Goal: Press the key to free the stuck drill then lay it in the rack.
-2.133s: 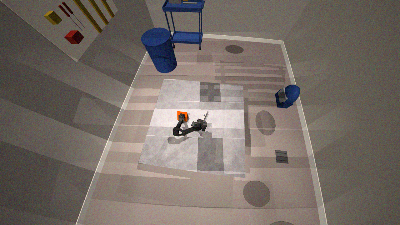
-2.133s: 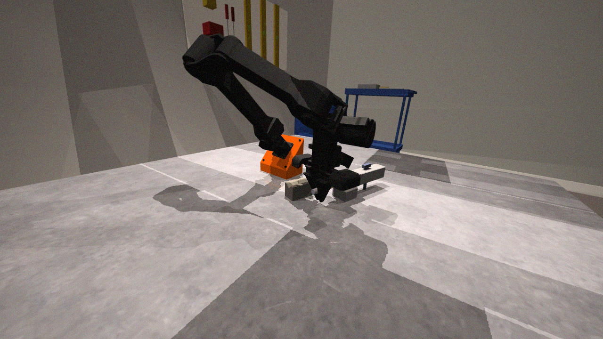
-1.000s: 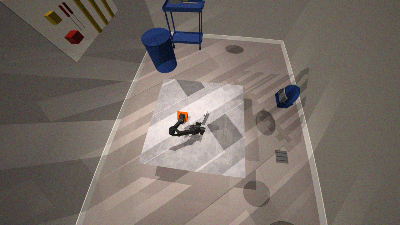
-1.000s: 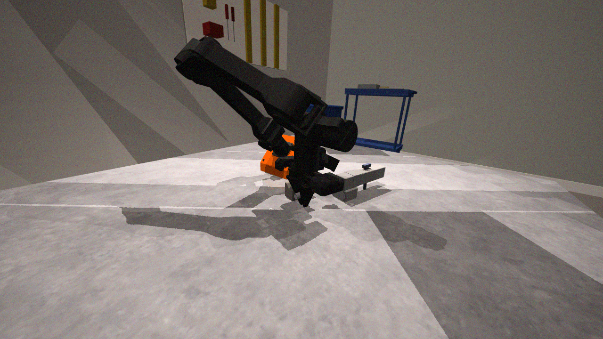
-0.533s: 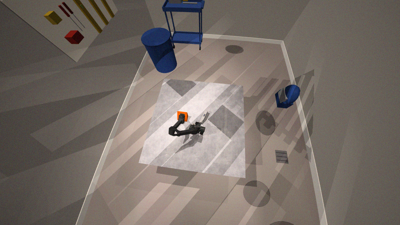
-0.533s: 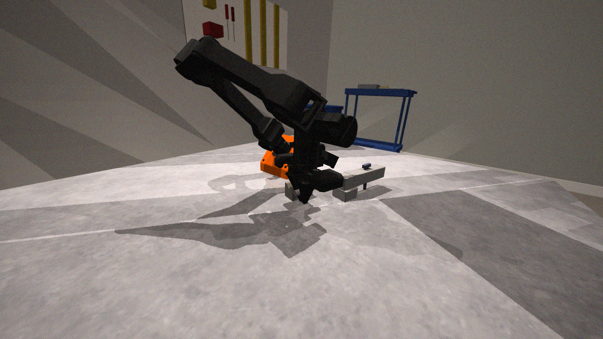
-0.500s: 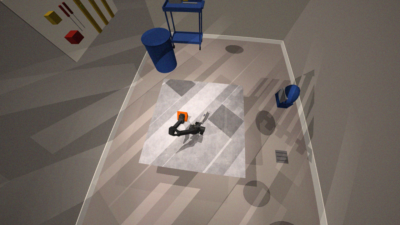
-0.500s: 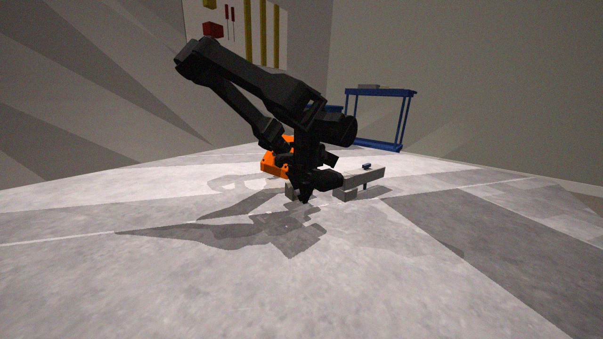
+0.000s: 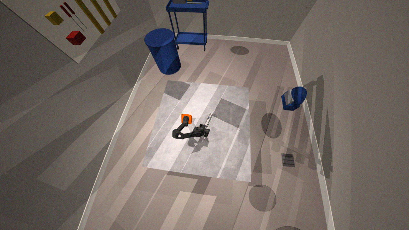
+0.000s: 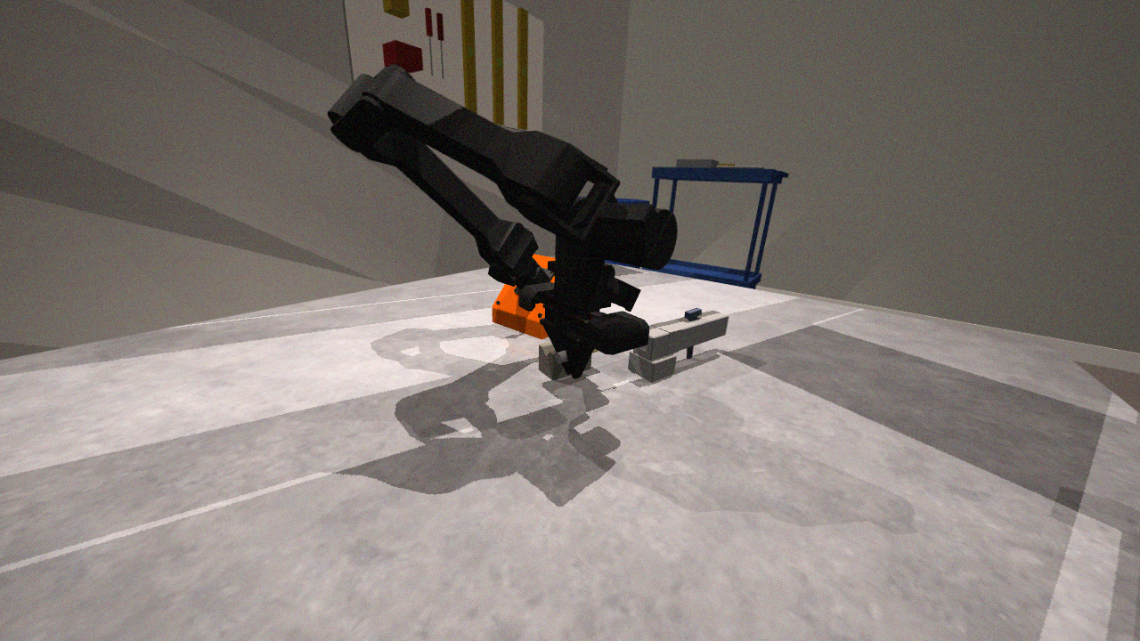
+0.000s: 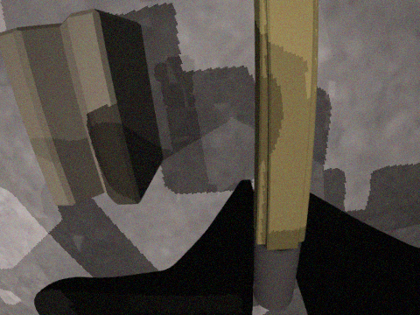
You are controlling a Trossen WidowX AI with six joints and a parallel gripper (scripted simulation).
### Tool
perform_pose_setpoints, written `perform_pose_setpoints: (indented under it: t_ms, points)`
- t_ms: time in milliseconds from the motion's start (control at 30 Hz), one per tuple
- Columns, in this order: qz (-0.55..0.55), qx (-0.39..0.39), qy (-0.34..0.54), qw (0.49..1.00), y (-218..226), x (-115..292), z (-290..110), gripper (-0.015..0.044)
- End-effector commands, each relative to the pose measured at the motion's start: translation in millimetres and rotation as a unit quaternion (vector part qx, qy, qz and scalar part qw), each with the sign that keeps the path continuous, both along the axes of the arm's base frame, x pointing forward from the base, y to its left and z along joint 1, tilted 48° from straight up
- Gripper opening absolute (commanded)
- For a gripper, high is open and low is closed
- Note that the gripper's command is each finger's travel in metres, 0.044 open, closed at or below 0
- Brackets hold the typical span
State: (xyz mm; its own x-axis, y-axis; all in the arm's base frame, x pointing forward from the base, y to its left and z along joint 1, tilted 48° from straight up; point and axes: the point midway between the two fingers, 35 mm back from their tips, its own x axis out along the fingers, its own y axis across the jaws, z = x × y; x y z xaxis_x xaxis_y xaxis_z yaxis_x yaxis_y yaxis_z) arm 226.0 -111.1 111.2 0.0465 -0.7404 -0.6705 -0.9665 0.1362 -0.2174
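Observation:
My gripper is shut on the near end of the drill, a long pale yellowish bar that runs straight away from the fingers, low over the mat. In the exterior view a pale bar runs right from the gripper, with the small blue key on top near its far end. I cannot tell where the drill ends and its holder begins. Two grey rack blocks sit on the mat either side of the gripper. One block shows left of the drill in the wrist view.
The arm's orange base stands on the grey mat. A blue barrel, a blue cart and a blue bin stand well away on the floor.

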Motion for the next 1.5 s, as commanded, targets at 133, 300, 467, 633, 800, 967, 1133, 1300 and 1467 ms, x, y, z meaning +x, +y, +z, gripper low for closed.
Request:
perform_pose_setpoints:
  t_ms: [133, 300, 467, 633, 800, 967, 1133, 1300, 1467]
  points:
    - [0.0, 0.0, -0.003, 1.0, 4, 0, 3, 0.0]
    - [0.0, 0.0, -0.003, 1.0, 6, 0, 4, 0.0]
    - [0.0, 0.0, -0.003, 1.0, 9, -1, 5, 0.0]
    - [0.0, 0.0, -0.003, 1.0, 11, -1, 6, 0.0]
    - [0.0, 0.0, -0.003, 1.0, 13, -1, 8, 0.0]
    - [0.0, 0.0, -0.003, 1.0, 14, -2, 9, 0.0]
    - [0.0, 0.0, -0.003, 1.0, 16, -2, 11, 0.0]
    - [0.0, 0.0, -0.003, 1.0, 18, -2, 12, 0.0]
    - [0.0, 0.0, -0.003, 1.0, 19, -1, 13, 0.0]
